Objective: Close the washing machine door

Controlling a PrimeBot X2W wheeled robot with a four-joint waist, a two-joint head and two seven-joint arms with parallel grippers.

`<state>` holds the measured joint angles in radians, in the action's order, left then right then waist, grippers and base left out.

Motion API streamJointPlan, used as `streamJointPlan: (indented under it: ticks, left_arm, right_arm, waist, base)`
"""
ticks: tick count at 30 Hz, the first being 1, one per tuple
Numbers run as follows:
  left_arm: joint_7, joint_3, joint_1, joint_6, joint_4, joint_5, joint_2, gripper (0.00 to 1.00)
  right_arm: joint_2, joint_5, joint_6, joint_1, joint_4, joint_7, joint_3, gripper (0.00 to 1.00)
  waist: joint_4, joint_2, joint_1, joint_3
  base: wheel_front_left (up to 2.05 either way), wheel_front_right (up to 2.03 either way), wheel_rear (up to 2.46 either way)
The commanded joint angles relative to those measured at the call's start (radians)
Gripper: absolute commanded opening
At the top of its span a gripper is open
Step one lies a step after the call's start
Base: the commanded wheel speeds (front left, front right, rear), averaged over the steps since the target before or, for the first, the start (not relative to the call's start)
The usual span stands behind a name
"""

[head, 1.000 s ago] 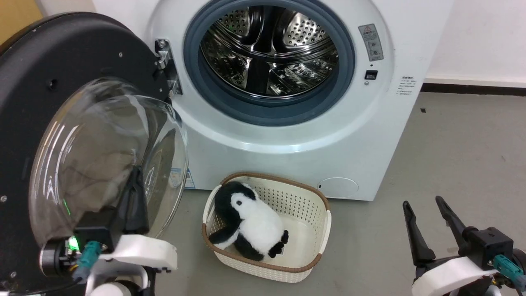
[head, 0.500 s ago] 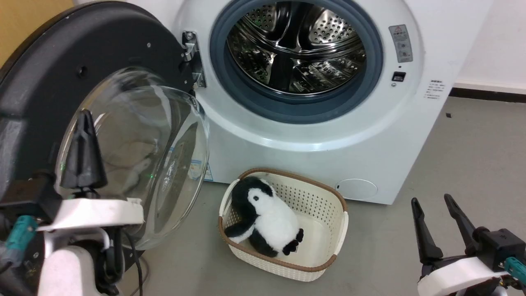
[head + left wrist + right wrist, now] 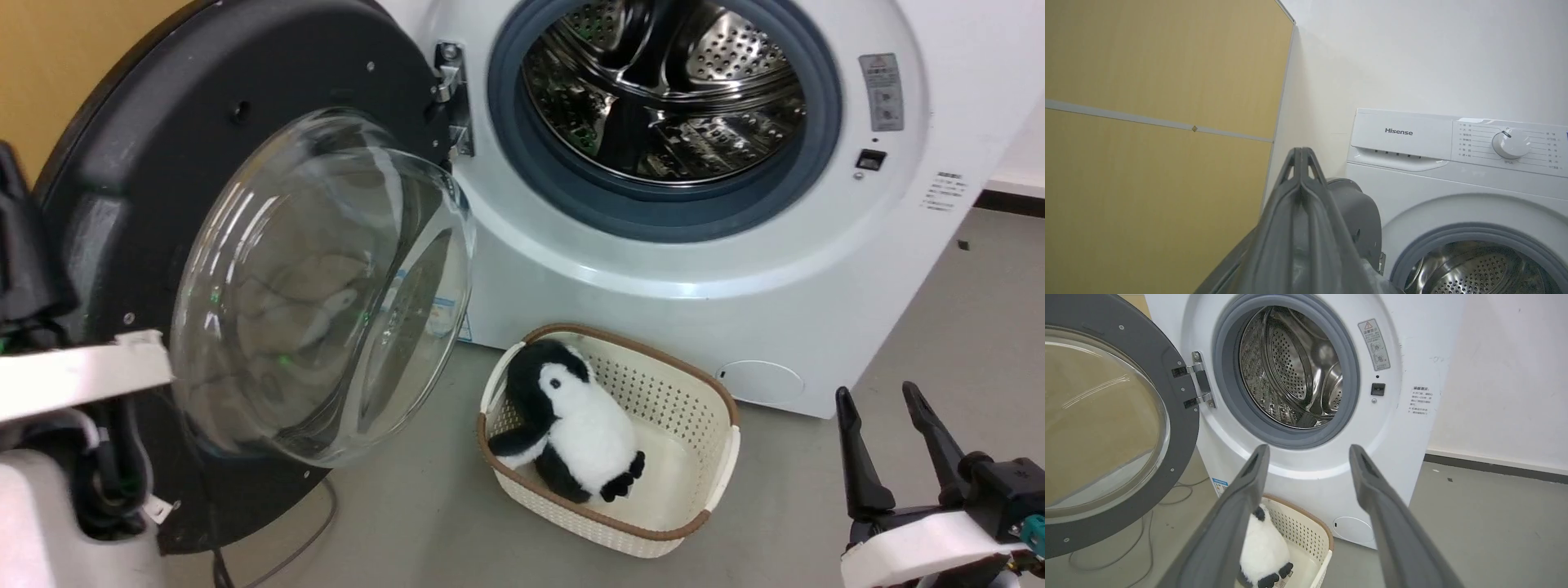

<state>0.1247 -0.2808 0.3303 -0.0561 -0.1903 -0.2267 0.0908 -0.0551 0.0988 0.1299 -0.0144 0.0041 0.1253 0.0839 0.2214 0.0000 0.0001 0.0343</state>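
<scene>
1. One big white front-loading washing machine [image 3: 653, 310], its steel drum open.
2. Its one round glossy black door with bulging glass window [image 3: 318, 278] stands wide open on the left, hinged at its right edge.
3. One cream perforated basket [image 3: 620, 529] holds one plush penguin [image 3: 584, 429].
4. Two grippers: the left gripper [image 3: 1300, 157], fingers pressed together on nothing, is nearer, by the door's free rim. The right gripper [image 3: 875, 392], parted and empty, is well apart.

Your right gripper [image 3: 874, 390]: two long dark fingers [image 3: 859, 465], tapering to points, matte grey up close. Black boxy base [image 3: 1008, 490] behind them, white curved wrist shell [image 3: 914, 551] beneath, teal connector [image 3: 1035, 527] at edge. Your left gripper [image 3: 1300, 152]: same dark grey fingers, triangular cut-outs near tips. Left arm cover [image 3: 73, 380] white, black cables [image 3: 114, 482] bundled below.
</scene>
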Motion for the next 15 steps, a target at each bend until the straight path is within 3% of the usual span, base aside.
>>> streamJointPlan:
  ticks: [1, 11, 15]
  left_arm:
    - [0.010, -0.024, 0.031, -0.007, -0.006, -0.018, 0.013, 0.00]
    - [0.016, -0.154, 0.090, -0.018, 0.081, -0.156, 0.059, 0.00]
    - [0.000, -0.240, 0.118, 0.000, 0.156, -0.255, 0.059, 0.00]
  right_arm:
    - [0.003, 0.013, 0.000, 0.008, -0.002, 0.010, 0.005, 1.00]
    - [0.003, 0.025, 0.000, 0.010, 0.000, 0.030, 0.022, 1.00]
    - [0.003, 0.027, 0.000, 0.016, -0.001, 0.039, 0.021, 1.00]
  waist:
    - [0.014, 0.0000, 0.0000, 0.005]
    - [0.072, 0.0000, 0.0000, 0.020]
    - [0.084, 0.0000, 0.0000, 0.032]
  base:
    - [0.00, 0.00, 0.00]
    - [0.00, 0.00, 0.00]
    - [0.00, 0.00, 0.00]
